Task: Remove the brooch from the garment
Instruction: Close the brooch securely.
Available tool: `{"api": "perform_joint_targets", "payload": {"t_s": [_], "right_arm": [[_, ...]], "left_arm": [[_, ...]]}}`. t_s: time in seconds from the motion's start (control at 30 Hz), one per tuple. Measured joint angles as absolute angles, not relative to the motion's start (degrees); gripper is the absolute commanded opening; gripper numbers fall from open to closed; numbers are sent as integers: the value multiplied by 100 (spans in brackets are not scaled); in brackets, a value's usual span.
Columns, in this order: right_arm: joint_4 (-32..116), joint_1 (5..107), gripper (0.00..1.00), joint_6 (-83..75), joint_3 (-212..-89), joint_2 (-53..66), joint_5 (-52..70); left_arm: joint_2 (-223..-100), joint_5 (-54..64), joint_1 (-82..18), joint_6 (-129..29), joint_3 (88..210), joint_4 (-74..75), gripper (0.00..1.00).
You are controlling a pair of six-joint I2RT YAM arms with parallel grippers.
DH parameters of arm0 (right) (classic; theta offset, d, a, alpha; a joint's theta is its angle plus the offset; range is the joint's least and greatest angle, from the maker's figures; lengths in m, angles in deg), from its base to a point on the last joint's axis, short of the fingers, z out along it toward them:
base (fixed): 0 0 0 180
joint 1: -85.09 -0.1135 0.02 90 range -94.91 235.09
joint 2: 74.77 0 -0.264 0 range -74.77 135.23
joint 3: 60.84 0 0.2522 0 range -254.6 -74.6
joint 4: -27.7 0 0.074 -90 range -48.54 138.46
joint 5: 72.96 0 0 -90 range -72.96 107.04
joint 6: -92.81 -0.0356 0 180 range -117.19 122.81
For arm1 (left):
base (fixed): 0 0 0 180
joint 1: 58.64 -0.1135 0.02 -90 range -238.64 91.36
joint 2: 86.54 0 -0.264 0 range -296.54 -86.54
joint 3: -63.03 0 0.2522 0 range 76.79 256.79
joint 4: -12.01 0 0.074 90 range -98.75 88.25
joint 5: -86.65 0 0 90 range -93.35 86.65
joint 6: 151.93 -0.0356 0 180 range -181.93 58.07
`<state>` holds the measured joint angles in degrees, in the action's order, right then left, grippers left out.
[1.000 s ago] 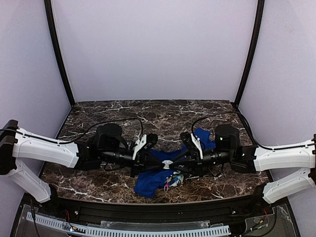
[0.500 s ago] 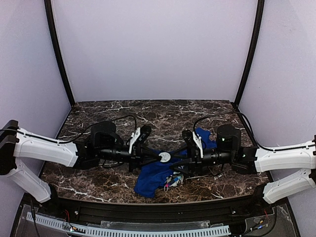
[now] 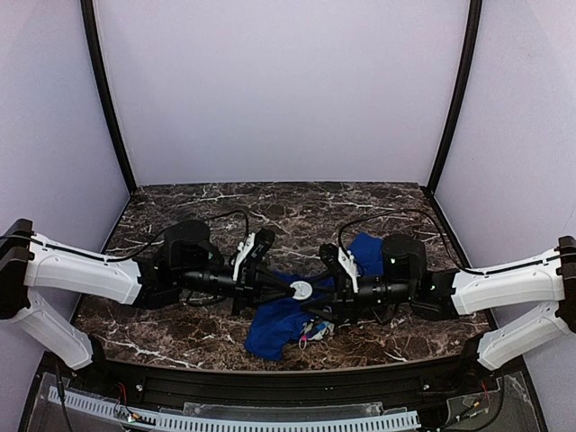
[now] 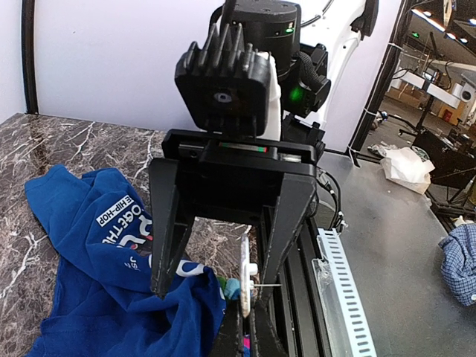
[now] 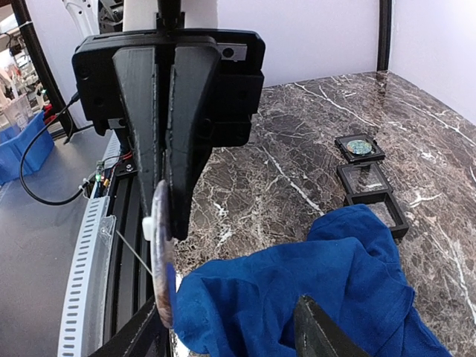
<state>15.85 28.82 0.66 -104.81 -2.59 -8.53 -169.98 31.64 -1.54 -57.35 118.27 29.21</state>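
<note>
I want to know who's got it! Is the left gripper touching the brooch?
Touching. The right wrist view shows the left gripper shut, its fingers pinching the round brooch by its upper edge.

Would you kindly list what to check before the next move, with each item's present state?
1. Left claw shut on the brooch: ok.
2. Right claw open, fingers either side of the brooch: ok.
3. Pin, visible length bare: ok.
4. Brooch free of the garment: ok; cloth lies below it.
5. Garment gripped: not ok; neither claw holds it.
</note>
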Motion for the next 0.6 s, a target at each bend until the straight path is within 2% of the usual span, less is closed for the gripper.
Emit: {"api": "perform_joint_targets", "payload": {"t_s": [0.6], "right_arm": [[1100, 2834, 51, -8, -10492, -224, -918]], "left_arm": [[-16998, 3247, -154, -5735, 11827, 2916, 1]]}}
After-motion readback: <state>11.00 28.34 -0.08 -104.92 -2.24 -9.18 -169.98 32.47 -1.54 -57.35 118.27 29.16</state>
